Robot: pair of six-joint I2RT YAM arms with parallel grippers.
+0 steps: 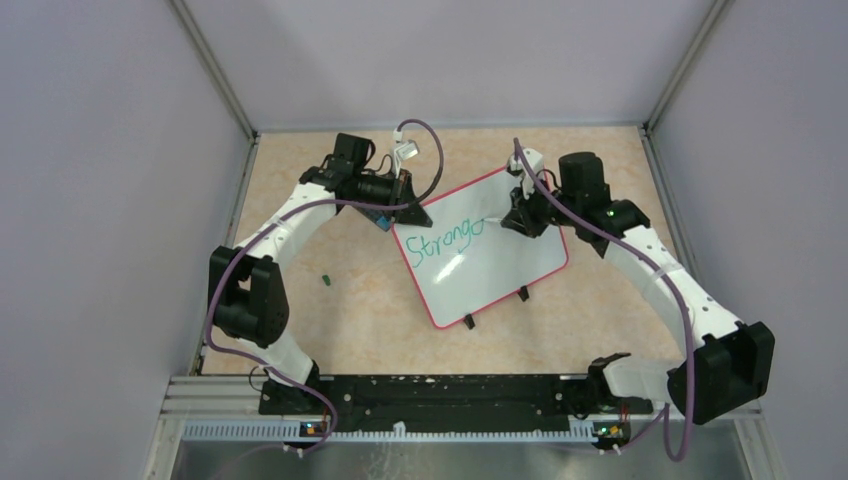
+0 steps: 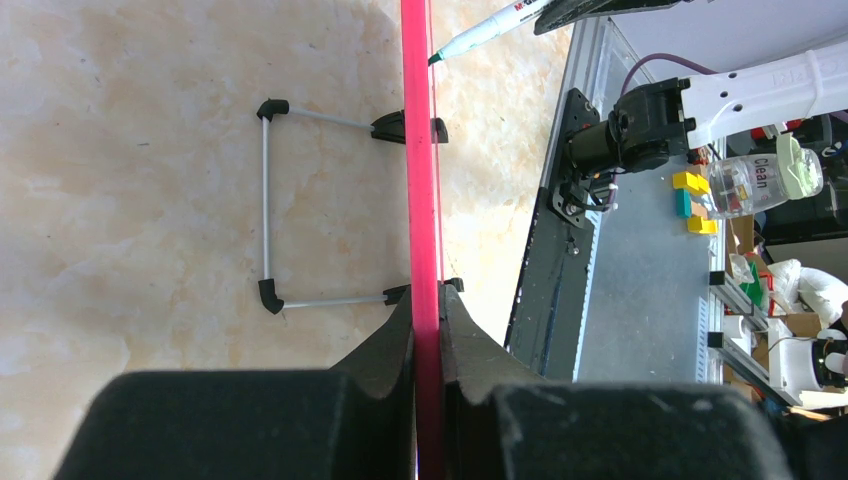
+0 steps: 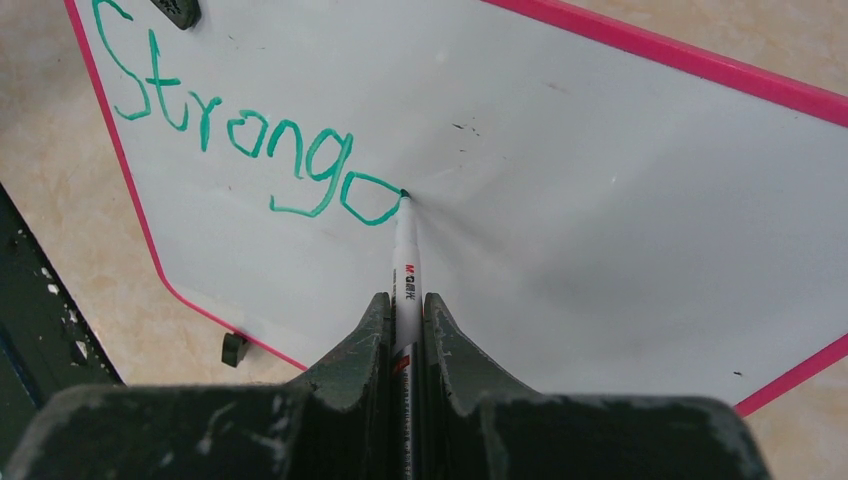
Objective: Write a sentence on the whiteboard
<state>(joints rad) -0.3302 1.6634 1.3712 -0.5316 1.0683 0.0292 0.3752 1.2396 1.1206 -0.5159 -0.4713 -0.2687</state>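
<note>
Writing under way.
Your left gripper (image 2: 425,300) clamps the whiteboard (image 1: 500,255) steady; your right gripper (image 3: 406,300) pinches the marker (image 3: 406,250), tip touching.

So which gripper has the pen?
The right gripper, pressing the pen to the whiteboard; the left gripper only clamps its pink rim.

We see a beige, marbled table top (image 1: 370,330). The whiteboard (image 1: 500,265) sits on it, toward the far middle and turned at an angle, its small black feet (image 1: 468,322) on the surface at the near side. In the left wrist view, a thin wire prop (image 2: 266,200) with black corner pieces rests on the table behind the board. One small green bit (image 1: 326,280) lies loose left of the board, well apart from it. A black base rail (image 1: 450,392) runs along the near edge.
</note>
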